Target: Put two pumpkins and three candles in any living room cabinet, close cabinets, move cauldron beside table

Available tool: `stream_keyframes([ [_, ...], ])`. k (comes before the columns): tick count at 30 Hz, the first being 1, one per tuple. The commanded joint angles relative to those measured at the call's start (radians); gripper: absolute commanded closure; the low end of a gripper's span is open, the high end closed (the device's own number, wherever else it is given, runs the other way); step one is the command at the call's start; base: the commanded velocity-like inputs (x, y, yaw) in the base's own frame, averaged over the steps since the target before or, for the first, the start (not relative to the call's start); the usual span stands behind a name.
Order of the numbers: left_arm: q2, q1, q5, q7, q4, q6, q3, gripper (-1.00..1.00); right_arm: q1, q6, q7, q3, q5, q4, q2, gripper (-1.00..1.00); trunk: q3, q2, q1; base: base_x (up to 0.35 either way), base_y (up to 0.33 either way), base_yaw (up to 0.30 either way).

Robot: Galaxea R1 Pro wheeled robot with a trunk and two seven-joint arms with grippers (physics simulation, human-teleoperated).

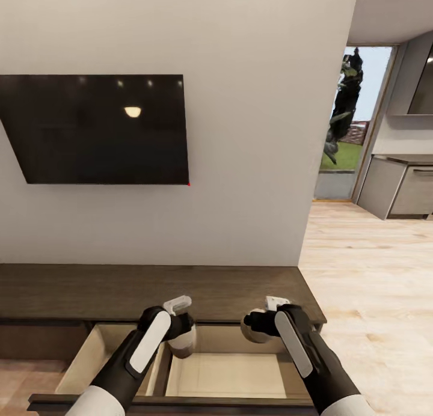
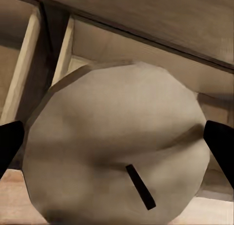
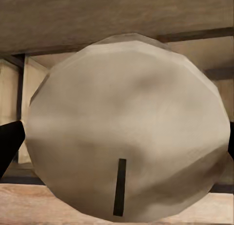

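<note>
The long dark-brown cabinet [image 1: 120, 291] runs along the wall with two pale-wood drawers pulled open, one on the left [image 1: 96, 353] and one on the right [image 1: 231, 375]. My left gripper [image 1: 181, 333] is shut on a beige-grey candle [image 1: 183, 342] held over the divider between the drawers. In the left wrist view that candle [image 2: 112, 137] with its dark wick sits between black fingers [image 2: 9, 143]. My right gripper [image 1: 257, 326] is shut on a second candle [image 1: 254, 330] above the right drawer's back edge. The right wrist view has this candle [image 3: 126, 122] close up, wick toward the camera.
A black wall-mounted TV [image 1: 99, 127] hangs above the cabinet. The drawer fronts [image 1: 168, 404] jut toward me at the lower edge. To the right, light wood floor [image 1: 373, 284] leads past the wall's end to grey kitchen units [image 1: 400, 190] and a glass door [image 1: 349, 121].
</note>
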Motion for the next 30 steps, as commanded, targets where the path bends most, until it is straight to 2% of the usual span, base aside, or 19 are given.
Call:
stream_keyframes([
  [1, -0.001, -0.005, 0.012, 0.010, 0.026, -0.022, -0.006, 1.00, -0.001, -0.003, -0.012, 0.009, -0.002, 0.014, 0.001, 1.00, -0.001, -0.001, 0.000, 0.000, 0.000, 0.000],
  [4, -0.026, -0.010, 0.010, 0.010, 0.125, -0.120, -0.056, 1.00, -0.002, -0.059, -0.013, 0.023, -0.001, 0.085, 0.003, 1.00, -0.001, -0.001, 0.000, 0.000, 0.000, 0.000],
  [7, -0.037, -0.013, 0.008, 0.008, 0.216, -0.251, -0.140, 1.00, -0.002, -0.108, -0.013, 0.065, -0.001, 0.137, 0.005, 1.00, -0.001, -0.001, 0.000, 0.000, 0.000, 0.000],
  [9, -0.038, -0.015, 0.009, -0.001, 0.233, -0.291, -0.165, 1.00, -0.002, -0.117, -0.013, 0.093, -0.001, 0.147, 0.005, 1.00, -0.001, -0.001, 0.000, 0.000, 0.000, 0.000],
  [12, -0.039, -0.019, 0.005, -0.034, 0.242, -0.312, -0.187, 1.00, -0.002, -0.122, -0.012, 0.108, 0.000, 0.151, 0.005, 1.00, -0.001, -0.001, 0.000, 0.000, 0.000, 0.000],
  [18, -0.038, -0.020, -0.064, -0.064, 0.244, -0.325, -0.202, 1.00, -0.002, -0.122, -0.010, 0.113, 0.001, 0.150, 0.005, 1.00, -0.001, -0.001, 0.000, 0.000, 0.000, 0.000],
  [20, -0.038, -0.020, -0.069, -0.065, 0.243, -0.327, -0.202, 1.00, -0.002, -0.123, -0.009, 0.112, 0.000, 0.149, 0.004, 1.00, -0.001, -0.001, 0.000, 0.000, 0.000, 0.000],
  [30, -0.035, -0.021, -0.072, -0.066, 0.229, -0.329, -0.202, 1.00, -0.002, -0.125, -0.003, 0.112, 0.000, 0.138, 0.003, 1.00, -0.032, -0.071, 0.038, 0.000, 0.000, 0.000],
])
